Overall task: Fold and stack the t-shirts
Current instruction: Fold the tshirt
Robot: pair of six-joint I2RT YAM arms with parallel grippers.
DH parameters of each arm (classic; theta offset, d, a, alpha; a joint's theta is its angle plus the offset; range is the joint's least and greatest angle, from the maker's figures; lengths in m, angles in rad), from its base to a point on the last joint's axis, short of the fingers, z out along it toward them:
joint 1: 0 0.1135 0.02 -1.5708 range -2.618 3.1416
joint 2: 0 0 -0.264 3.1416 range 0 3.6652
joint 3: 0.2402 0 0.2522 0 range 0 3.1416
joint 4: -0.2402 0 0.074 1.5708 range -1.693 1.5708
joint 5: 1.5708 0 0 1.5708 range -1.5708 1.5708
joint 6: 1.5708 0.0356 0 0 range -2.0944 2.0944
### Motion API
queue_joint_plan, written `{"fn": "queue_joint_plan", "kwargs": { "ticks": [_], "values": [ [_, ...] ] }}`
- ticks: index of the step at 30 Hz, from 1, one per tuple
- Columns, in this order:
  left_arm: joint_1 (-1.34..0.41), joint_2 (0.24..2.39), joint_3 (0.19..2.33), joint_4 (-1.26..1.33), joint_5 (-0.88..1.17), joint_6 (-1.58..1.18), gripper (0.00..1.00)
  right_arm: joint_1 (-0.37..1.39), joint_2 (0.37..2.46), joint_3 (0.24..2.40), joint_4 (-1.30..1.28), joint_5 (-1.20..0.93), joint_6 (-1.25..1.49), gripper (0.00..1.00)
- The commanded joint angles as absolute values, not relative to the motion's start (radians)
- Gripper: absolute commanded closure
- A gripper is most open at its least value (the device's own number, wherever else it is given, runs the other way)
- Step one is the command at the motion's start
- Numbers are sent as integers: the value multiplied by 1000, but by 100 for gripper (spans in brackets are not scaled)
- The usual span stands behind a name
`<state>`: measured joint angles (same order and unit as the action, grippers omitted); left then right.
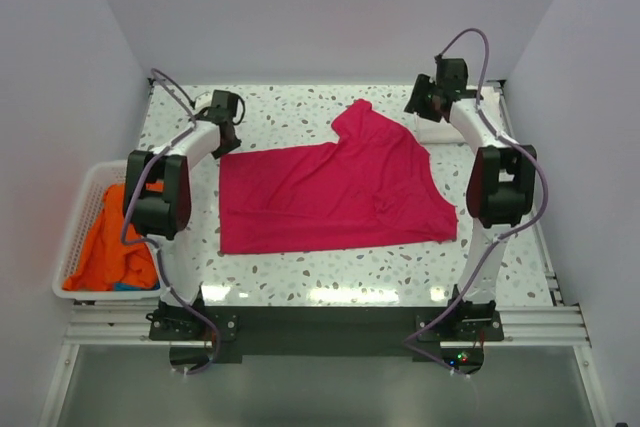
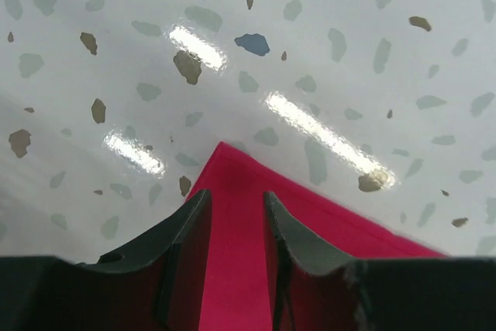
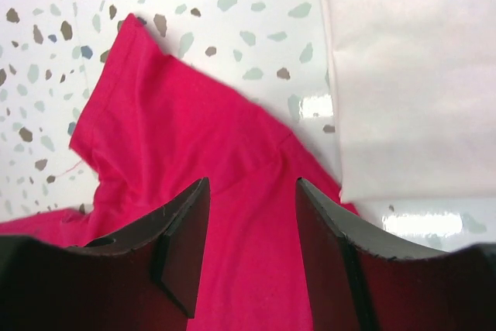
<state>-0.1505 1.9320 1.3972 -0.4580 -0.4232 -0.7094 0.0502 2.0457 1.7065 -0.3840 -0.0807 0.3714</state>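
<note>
A bright magenta t-shirt point(image 1: 330, 192) lies spread across the middle of the table, one part reaching toward the far edge. My left gripper point(image 1: 227, 137) hovers at the shirt's far left corner point(image 2: 232, 184). In the left wrist view its fingers straddle that corner, still apart, the cloth lying flat between them point(image 2: 236, 195). My right gripper point(image 1: 413, 107) is over the shirt's far right part point(image 3: 194, 137), open with a wide gap point(image 3: 252, 184). A white t-shirt point(image 3: 411, 75), folded to a rectangle, lies just right of it point(image 1: 437, 133).
A white slotted basket point(image 1: 80, 212) stands off the table's left side. It holds a crumpled orange shirt point(image 1: 110, 247) with a bit of blue cloth point(image 1: 125, 287) under it. White walls enclose the far and side edges.
</note>
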Motion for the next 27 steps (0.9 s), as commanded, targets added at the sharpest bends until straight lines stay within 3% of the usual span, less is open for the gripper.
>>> {"fn": "queue_joint_plan", "kwargs": {
  "ticks": [1,9,22,27],
  "values": [
    [-137,1999,1479,-476,-434,-683,62,48,2103,1811,-393,-52,302,49],
    [-118,2115,1522,-479,-397,-709,62,52,2197,1832,-391,-91,252,50],
    [-80,2117,1479,-466,-376,-716,89,87,2278,1884,-452,-23,195,50],
    [-66,2117,1471,-462,-362,-712,93,98,2307,1891,-456,-3,189,50]
  ]
}}
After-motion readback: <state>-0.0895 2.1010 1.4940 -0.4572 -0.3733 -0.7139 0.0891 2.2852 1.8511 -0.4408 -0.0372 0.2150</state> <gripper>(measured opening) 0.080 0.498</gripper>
